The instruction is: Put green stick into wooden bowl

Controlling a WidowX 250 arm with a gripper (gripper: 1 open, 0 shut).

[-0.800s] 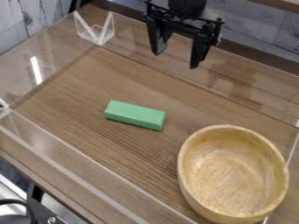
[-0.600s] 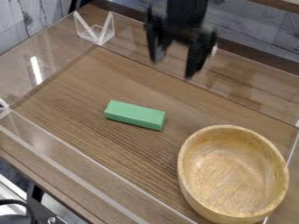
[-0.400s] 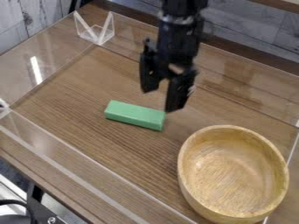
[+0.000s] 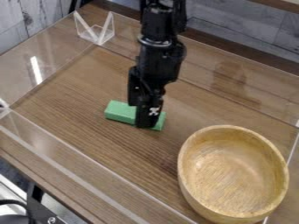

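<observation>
The green stick (image 4: 115,111) lies flat on the wooden table, left of centre, and only its two ends and near edge show. My gripper (image 4: 145,108) hangs pointing steeply down right over the stick's middle and right part. Its black fingers (image 4: 156,115) stand open on either side of the bar, and whether they touch it I cannot tell. The wooden bowl (image 4: 233,175), light, round and holding nothing, sits at the front right, well apart from the gripper.
Low clear plastic walls (image 4: 35,131) fence the table on all sides. A clear plastic bracket (image 4: 93,31) stands at the back left corner. Bare wood lies between the stick and the bowl.
The gripper has come from the back of the table forward, leftward and down onto the green stick, staying open. The stick and the bowl have not moved.
</observation>
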